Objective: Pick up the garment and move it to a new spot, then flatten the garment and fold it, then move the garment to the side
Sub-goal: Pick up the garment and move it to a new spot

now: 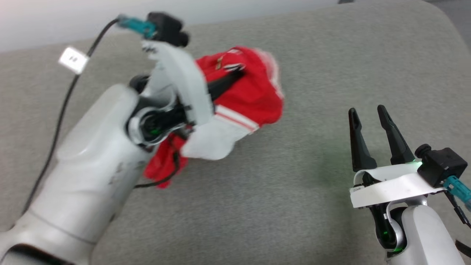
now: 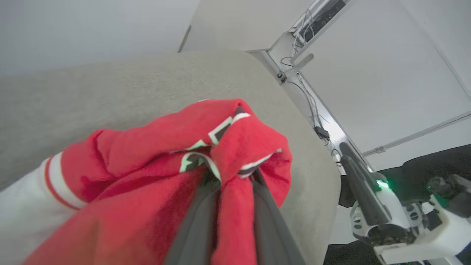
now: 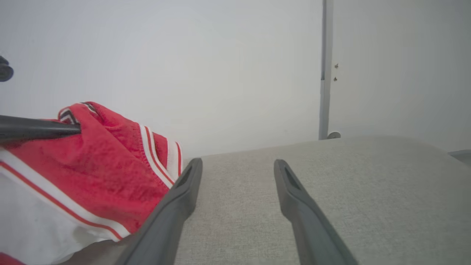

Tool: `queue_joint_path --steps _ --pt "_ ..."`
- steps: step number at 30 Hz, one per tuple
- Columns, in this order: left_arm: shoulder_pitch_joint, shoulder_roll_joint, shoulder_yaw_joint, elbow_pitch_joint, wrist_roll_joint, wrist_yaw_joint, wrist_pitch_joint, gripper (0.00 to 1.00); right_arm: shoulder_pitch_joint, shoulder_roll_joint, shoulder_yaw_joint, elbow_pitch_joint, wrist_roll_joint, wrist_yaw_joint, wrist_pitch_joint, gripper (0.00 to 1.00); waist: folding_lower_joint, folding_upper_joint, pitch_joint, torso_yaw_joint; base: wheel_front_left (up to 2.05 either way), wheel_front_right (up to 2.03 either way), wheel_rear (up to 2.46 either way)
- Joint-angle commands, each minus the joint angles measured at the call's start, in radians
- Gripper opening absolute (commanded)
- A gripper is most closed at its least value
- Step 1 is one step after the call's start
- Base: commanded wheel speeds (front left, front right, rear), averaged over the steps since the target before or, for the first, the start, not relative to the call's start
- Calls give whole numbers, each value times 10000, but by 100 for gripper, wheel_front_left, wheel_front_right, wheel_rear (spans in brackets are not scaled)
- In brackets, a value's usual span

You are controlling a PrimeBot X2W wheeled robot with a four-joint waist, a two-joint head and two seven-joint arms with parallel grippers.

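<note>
Gripping a bunched red jersey (image 1: 254,97), the left gripper (image 1: 237,73) has its two dark fingers pinched tight on a fold of the fabric, near a black-and-white numeral edge. The left wrist view shows red cloth wrapped around and between both fingers, hiding their tips. The jersey hangs in a crumpled mass from that grip. A white panel with red-and-white striped trim droops below the wrist, and a further red fold shows under the pale forearm. Whether its lowest folds touch the surface cannot be told.

Surface: a broad pad covered in grey woven cloth (image 1: 294,191), with a rounded corner at the far right. The jersey sits over its left-centre part. The weave is plain and even.

The right gripper (image 1: 367,109) is held well above the pad's right side, well apart from the jersey in the head view. Its fingers are spread wide with nothing between them, pointing away from the robot. A green light glows at its base.

Room: a pale, blank wall (image 3: 184,55) rises behind the pad. A thin grey vertical strip (image 3: 323,73) runs down the wall to the pad's far edge. The left wrist view shows a white frame (image 2: 294,55) with loose wires beside the pad's corner. A black cable (image 1: 60,114) trails along the left arm and carries a small white tag (image 1: 73,59).
</note>
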Motion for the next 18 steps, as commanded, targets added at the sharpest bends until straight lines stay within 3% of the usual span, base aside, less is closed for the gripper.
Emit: queue_joint_path --steps 1,8,18 --pt "-245 -140 -25 -5 114 47 -72 0 127 30 -11 -42 119 -14 -9 100 0 0 277 -692 0 0 0" --pt "-868 -1283 -430 1132 352 -24 -336 0 -105 33 -56 -186 899 -14 -9 100 0 0 851 -1785 0 0 0" --pt "-863 -1214 -1748 3323 877 -171 54 0 -433 35 -139 -281 1727 -14 -9 100 0 0 1592 -2955 0 0 0"
